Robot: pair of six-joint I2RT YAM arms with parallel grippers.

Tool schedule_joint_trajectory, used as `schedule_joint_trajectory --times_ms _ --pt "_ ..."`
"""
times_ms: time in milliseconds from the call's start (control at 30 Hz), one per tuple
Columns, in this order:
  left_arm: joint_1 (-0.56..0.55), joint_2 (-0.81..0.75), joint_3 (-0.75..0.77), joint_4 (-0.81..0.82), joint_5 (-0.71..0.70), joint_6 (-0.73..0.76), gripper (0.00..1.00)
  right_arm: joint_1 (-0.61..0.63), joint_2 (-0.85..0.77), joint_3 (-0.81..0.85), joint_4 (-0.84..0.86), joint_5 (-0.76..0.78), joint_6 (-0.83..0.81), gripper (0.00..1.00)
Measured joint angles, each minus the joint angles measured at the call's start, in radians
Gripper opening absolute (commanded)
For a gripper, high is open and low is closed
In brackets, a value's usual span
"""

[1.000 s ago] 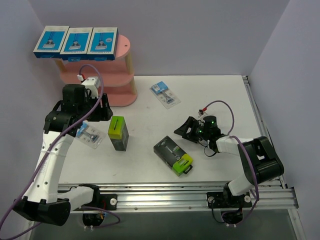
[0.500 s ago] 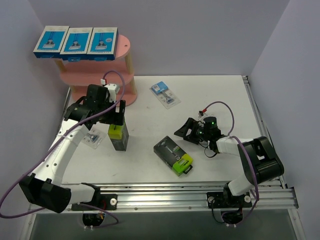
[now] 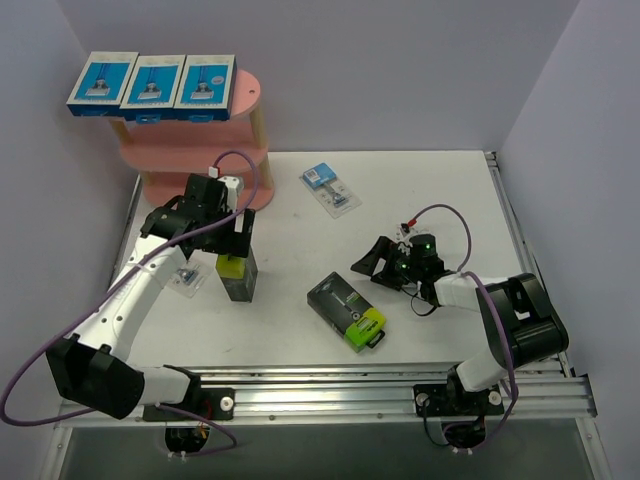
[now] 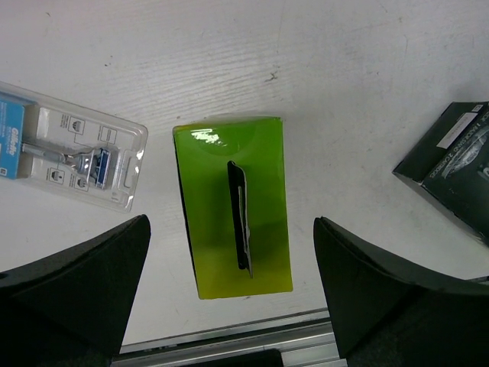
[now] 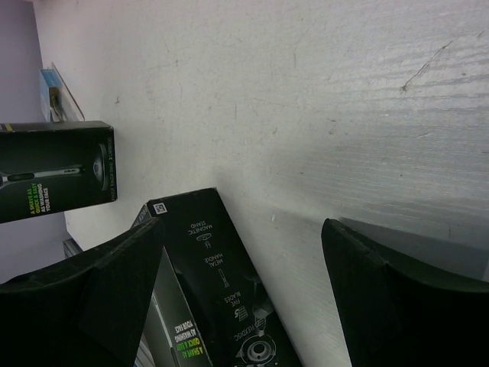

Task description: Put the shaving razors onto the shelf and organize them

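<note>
Top external alone shows three blue boxes (image 3: 153, 82) atop shelf (image 3: 200, 157).

1. A robot test lab, not a home or shop.
2. Bare lilac walls (image 3: 400, 70) box in a white table (image 3: 420, 190) beyond the left gripper (image 3: 232, 240).
3. A bolted metal rail (image 3: 350, 395) runs along the front of it, with loose purple cables (image 3: 445, 208).

Lilac walls (image 3: 400, 70); white table (image 3: 290, 235); metal rail (image 3: 330, 396).
</note>
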Motion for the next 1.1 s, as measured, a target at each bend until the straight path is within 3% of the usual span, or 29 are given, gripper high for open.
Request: schedule_joint_trajectory --times_ms 167,500,733,967,1000,1100 --pt "-0.005 0.021 -0.034 0.0 0.007 -0.001 0.97 0.0 0.0 -0.005 0.001 0.0 -0.002 0.79" --pt "-0.019 0.041 -0.055 0.008 0.008 -0.013 0.77 -0.001 0.0 -0.016 0.017 -0.001 -0.004 0.79" --pt "-0.019 0.069 -0.055 0.009 -0.018 -0.021 0.52 -0.008 0.0 -0.022 0.026 -0.01 -0.005 0.79" --pt "-0.027 0.069 -0.055 0.008 -0.037 -0.029 0.17 -0.018 0.0 -0.026 0.032 -0.021 -0.008 0.79" --pt "-0.028 0.069 -0.055 0.007 -0.041 -0.035 0.05 -0.021 0.0 -0.027 0.033 -0.024 -0.008 0.79" --pt "-0.028 0.068 -0.054 0.005 -0.049 -0.047 0.02 -0.027 -0.003 -0.031 0.034 -0.027 -0.008 0.79"
